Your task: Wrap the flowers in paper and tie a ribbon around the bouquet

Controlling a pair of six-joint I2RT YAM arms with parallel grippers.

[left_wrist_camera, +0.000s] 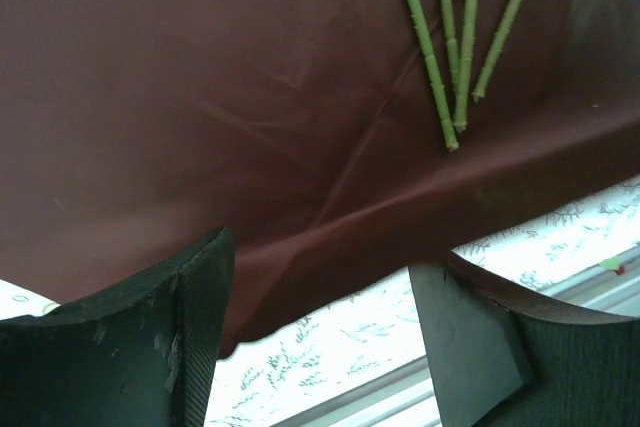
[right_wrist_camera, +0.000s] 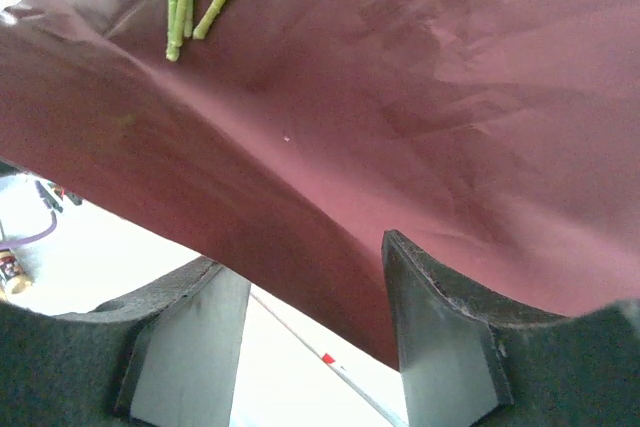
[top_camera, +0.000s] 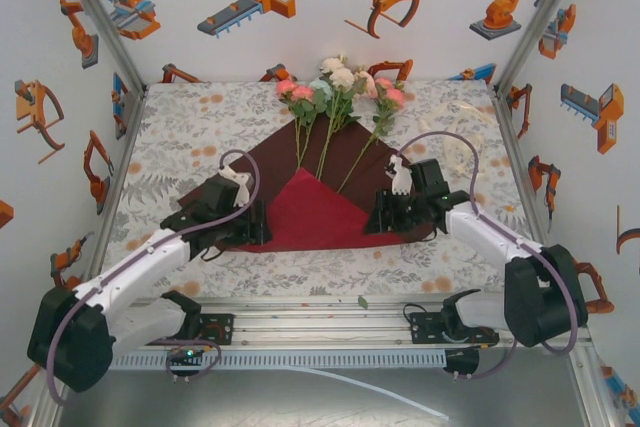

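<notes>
The flowers (top_camera: 340, 82) lie at the back of the table, pink, white and pale green blooms with their stems running down onto the open paper (top_camera: 275, 162). The paper shows its dark maroon side, with a crimson flap (top_camera: 310, 212) folded over its near middle. My left gripper (top_camera: 240, 222) is at the paper's near left edge, jaws open (left_wrist_camera: 320, 262), and the paper (left_wrist_camera: 250, 97) hangs just past them with stem ends (left_wrist_camera: 430, 57) beyond. My right gripper (top_camera: 383, 212) is at the near right edge, open (right_wrist_camera: 308, 257), the paper's edge (right_wrist_camera: 420, 97) dipping between its jaws. I cannot make out the ribbon.
A grey-and-orange floral tablecloth (top_camera: 190, 127) covers the table. White walls with robot stickers close in the left, back and right. A metal rail (top_camera: 320, 322) runs along the near edge, with a small green leaf (top_camera: 362, 302) at its back edge.
</notes>
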